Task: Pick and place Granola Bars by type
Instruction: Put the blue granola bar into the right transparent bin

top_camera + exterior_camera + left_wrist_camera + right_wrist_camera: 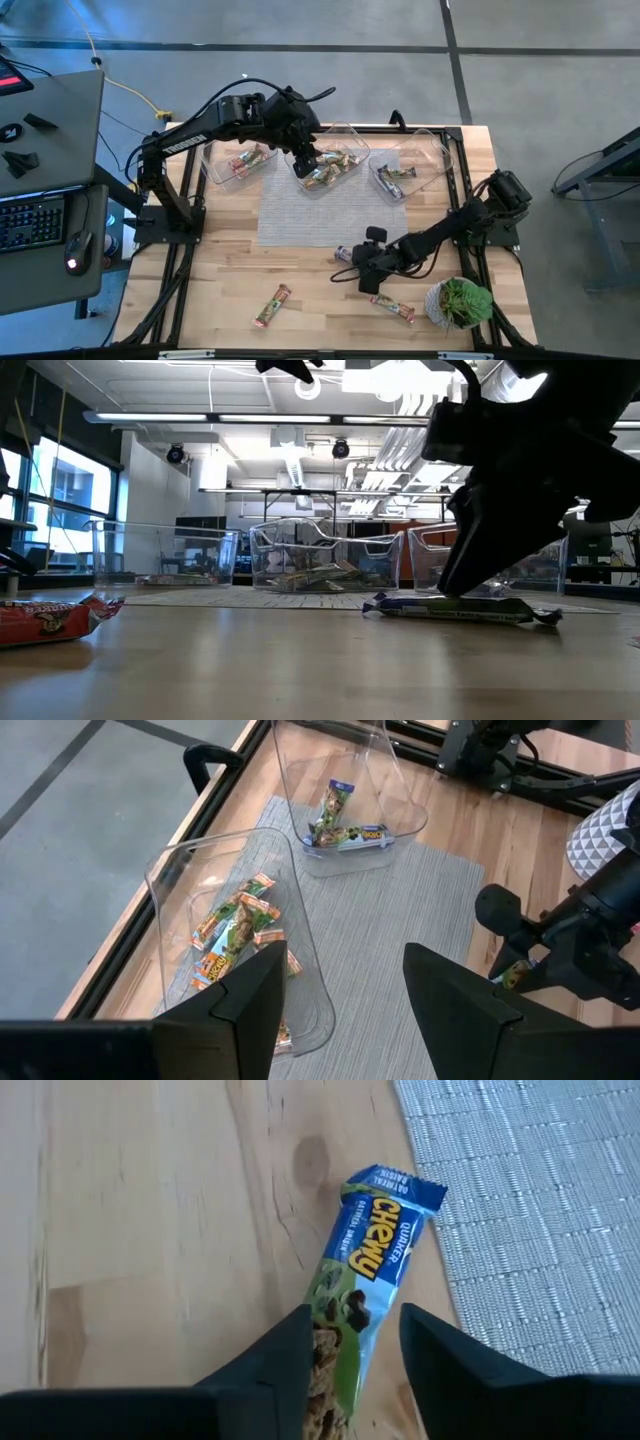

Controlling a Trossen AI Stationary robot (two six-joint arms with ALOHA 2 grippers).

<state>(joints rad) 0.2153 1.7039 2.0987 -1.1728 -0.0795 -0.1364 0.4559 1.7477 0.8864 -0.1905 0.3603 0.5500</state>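
Note:
A purple-blue granola bar (365,1265) lies flat on the wood next to the grey mat, also seen in the low view (460,608). My right gripper (355,1350) is down at its middle, open, one finger on each side (366,266). My left gripper (345,1010) hovers open and empty over the middle tub (330,165), which holds green-tan bars (235,935). The left tub holds red-orange bars (250,158), the right tub purple ones (392,178). Two more bars (272,305) (392,308) lie on the near part of the table. My right gripper comes at the purple-blue bar's middle from above, slanting, with the fingers (290,1360) along its long sides. Whether the fingers touch the wrapper, I cannot tell. The bar lies flat on the table.
A grey mat (330,215) lies in front of the three clear tubs. A potted plant (460,302) stands at the table's near right corner, close to one loose bar. A desk with a keyboard and mouse stands left of the table.

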